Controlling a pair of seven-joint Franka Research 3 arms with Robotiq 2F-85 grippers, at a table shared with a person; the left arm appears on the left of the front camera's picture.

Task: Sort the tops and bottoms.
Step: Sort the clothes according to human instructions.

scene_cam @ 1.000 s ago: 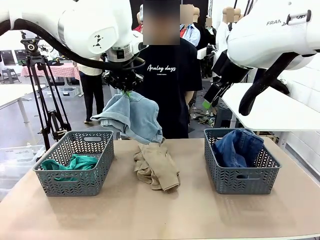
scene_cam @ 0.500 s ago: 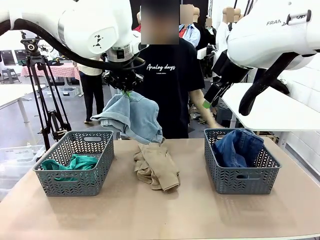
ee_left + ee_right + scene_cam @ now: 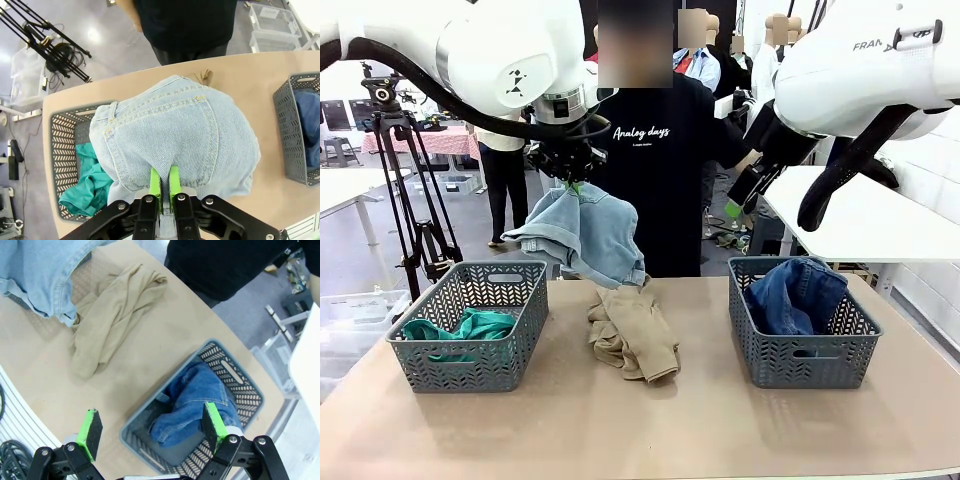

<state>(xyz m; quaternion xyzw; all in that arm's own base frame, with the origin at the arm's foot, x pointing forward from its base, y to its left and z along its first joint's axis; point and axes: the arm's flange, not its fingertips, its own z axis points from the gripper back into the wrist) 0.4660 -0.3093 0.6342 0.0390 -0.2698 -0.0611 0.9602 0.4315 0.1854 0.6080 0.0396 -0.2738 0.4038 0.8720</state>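
Only the person's arm [image 3: 720, 135] has risen. Left gripper [image 3: 165, 186] pinches the pale shorts [image 3: 585, 235] above the tan top [image 3: 632, 330]; right gripper [image 3: 150, 422] gapes wide over the dark shorts [image 3: 195, 400] in their basket [image 3: 240, 380].

Front cam faces the person [image 3: 660, 170] across the table [image 3: 620, 430]. Both wrist cams look down from high, both catching the pale denim shorts [image 3: 170, 130].

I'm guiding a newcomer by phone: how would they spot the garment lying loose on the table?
On the table, look between the left basket and the right basket. There, below the pale denim shorts hanging from the left gripper, lies the tan-beige top. It alone is neither in a basket nor held.
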